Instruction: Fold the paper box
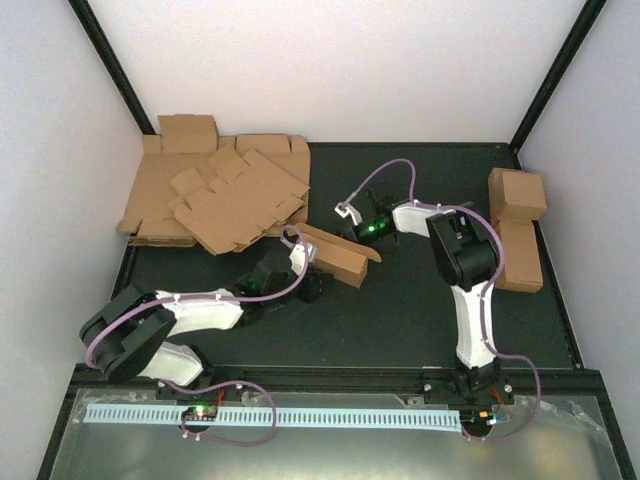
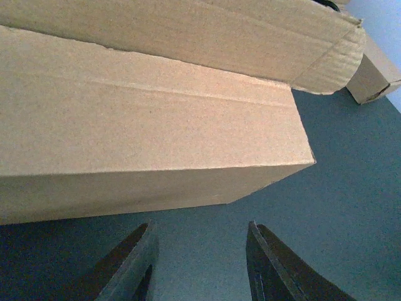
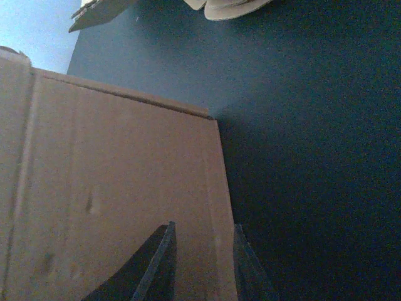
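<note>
The paper box [image 1: 338, 256] lies near the middle of the dark tabletop [image 1: 400, 320], a little toward the left edge. It sits slantwise: one end is just beside the stack of flat cardboard sheets [image 1: 215, 195] in the far left corner, and the other end points toward the right edge.

It is plain brown corrugated cardboard, long and low, and partly shaped. In the left wrist view the paper box [image 2: 156, 125] shows a broad smooth panel with one straight crease along its length. A narrow long wall lies below the panel and meets it at a sharp corner. Above the panel is a loose flap with a rounded corner and a raw, ribbed edge. From above, a rounded flap juts out at the box's right-hand end.

The left hand [image 2: 200, 226] is at the box's near long side. Its fingers are moderately spread with only bare tabletop between them, and their tips stop just short of the wall.

The right hand [image 3: 203, 227] hangs over the box [image 3: 113, 188] from the far side, with a narrow gap between its fingers. A strip of cardboard along the box's edge shows in that gap, but I cannot tell whether the fingers pinch it.

Two finished cartons [image 1: 518, 225] stand along the right edge, well apart from the box.
</note>
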